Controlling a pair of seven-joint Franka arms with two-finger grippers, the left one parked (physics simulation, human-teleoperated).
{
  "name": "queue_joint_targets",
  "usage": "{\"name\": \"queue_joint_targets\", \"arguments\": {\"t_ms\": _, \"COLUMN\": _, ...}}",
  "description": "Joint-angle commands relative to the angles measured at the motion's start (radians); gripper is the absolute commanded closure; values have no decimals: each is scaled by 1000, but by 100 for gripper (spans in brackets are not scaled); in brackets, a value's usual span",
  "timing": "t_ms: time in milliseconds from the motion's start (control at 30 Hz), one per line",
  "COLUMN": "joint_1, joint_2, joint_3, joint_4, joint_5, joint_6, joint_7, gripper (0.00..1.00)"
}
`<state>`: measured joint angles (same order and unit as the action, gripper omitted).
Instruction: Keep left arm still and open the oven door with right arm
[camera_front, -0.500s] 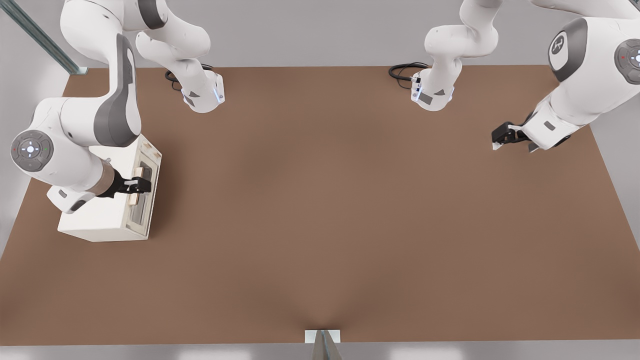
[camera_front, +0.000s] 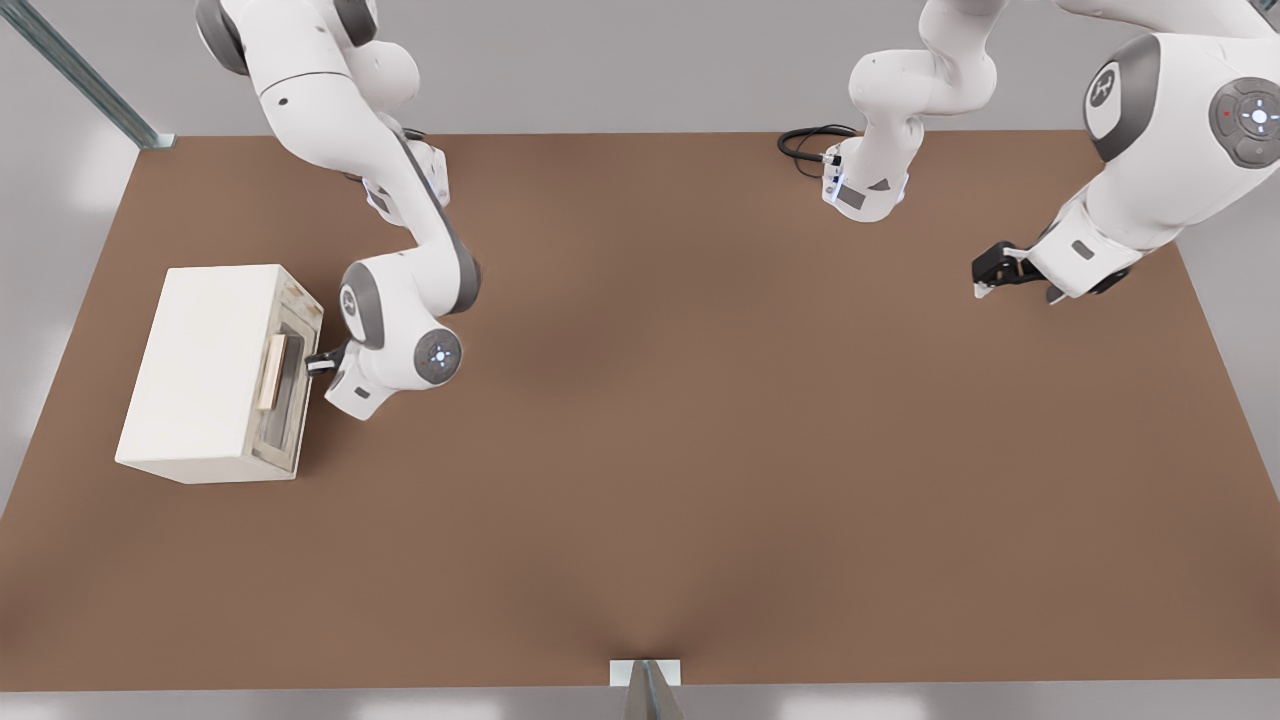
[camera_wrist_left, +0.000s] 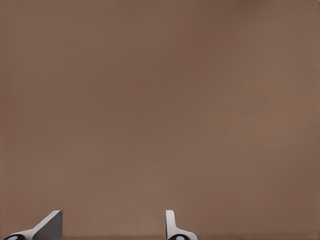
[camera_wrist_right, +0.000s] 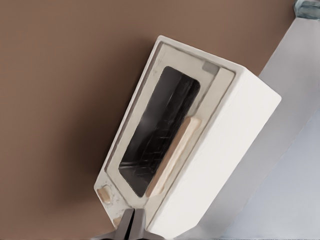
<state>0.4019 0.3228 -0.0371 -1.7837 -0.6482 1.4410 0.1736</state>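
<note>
The cream oven (camera_front: 205, 372) sits on the brown table (camera_front: 700, 450) out at about nine o'clock in the front view, near the table's edge on the front view's left. Its oven door (camera_front: 288, 385) faces toward three o'clock and lies flush against the box, closed, with the pale wooden handle (camera_front: 272, 372) running along its upper part beside the dark glass window (camera_wrist_right: 160, 125). The right arm (camera_front: 390, 200) reaches down from about eleven o'clock, bends at the elbow and ends just in front of the door, on its three o'clock side. The gripper (camera_front: 318, 362) points at the door and is close to it but apart from the handle, holding nothing. In the right wrist view the two dark fingers (camera_wrist_right: 131, 226) lie pressed together with no gap, so the gripper is clenched on empty air. That same view looks straight at the door panel, with its worn off-white frame, window and handle all plainly seen, and the door's seam shows no opening.
</note>
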Motion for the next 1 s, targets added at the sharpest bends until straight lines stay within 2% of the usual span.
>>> {"name": "queue_joint_targets", "arguments": {"t_ms": 0, "joint_1": -2, "joint_2": -1, "joint_3": -18, "joint_4": -10, "joint_5": -48, "joint_6": -7, "joint_7": 454, "gripper": 79}}
{"name": "queue_joint_targets", "arguments": {"t_ms": 67, "joint_1": -5, "joint_2": 12, "joint_3": -53, "joint_4": -26, "joint_5": -71, "joint_6": 55, "joint_7": 454, "gripper": 79}}
{"name": "queue_joint_targets", "arguments": {"t_ms": 100, "joint_1": -6, "joint_2": 7, "joint_3": -58, "joint_4": -68, "joint_5": -146, "joint_6": 125, "joint_7": 463, "gripper": 79}}
{"name": "queue_joint_targets", "arguments": {"t_ms": 200, "joint_1": -8, "joint_2": 5, "joint_3": -61, "joint_4": -74, "joint_5": -223, "joint_6": 160, "joint_7": 448, "gripper": 79}}
{"name": "queue_joint_targets", "arguments": {"t_ms": 333, "joint_1": -35, "joint_2": 13, "joint_3": -82, "joint_4": -134, "joint_5": -238, "joint_6": 263, "joint_7": 442, "gripper": 79}}
{"name": "queue_joint_targets", "arguments": {"t_ms": 967, "joint_1": -91, "joint_2": -14, "joint_3": -87, "joint_4": -246, "joint_5": -261, "joint_6": 268, "joint_7": 359, "gripper": 79}}
